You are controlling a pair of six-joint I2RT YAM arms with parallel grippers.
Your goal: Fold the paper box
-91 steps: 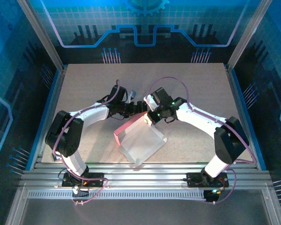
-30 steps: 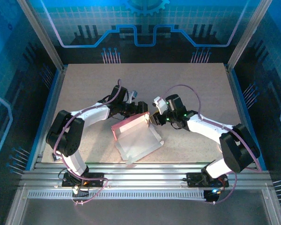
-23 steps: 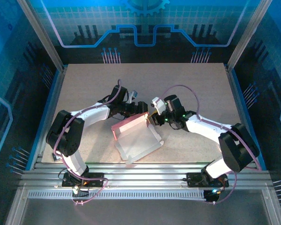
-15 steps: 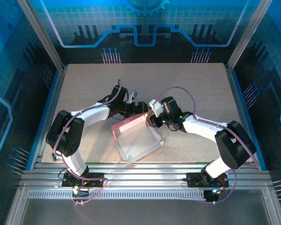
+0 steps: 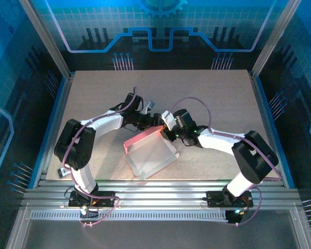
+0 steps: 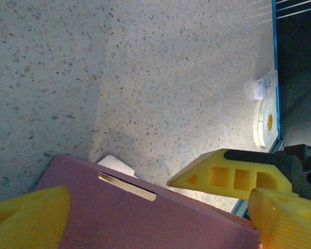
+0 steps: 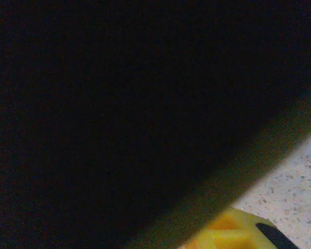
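Paper box (image 5: 151,155) sat half-folded near the middle of the table (image 5: 212,93), whitish inside up, pink back wall raised on the far side.
Left gripper (image 5: 157,122) had its fingers spread wide either side of that pink wall; couldn't tell for the right gripper (image 5: 170,133), which had dipped and turned a little since a second ago, right up at the box's far right corner, just beside the left one.
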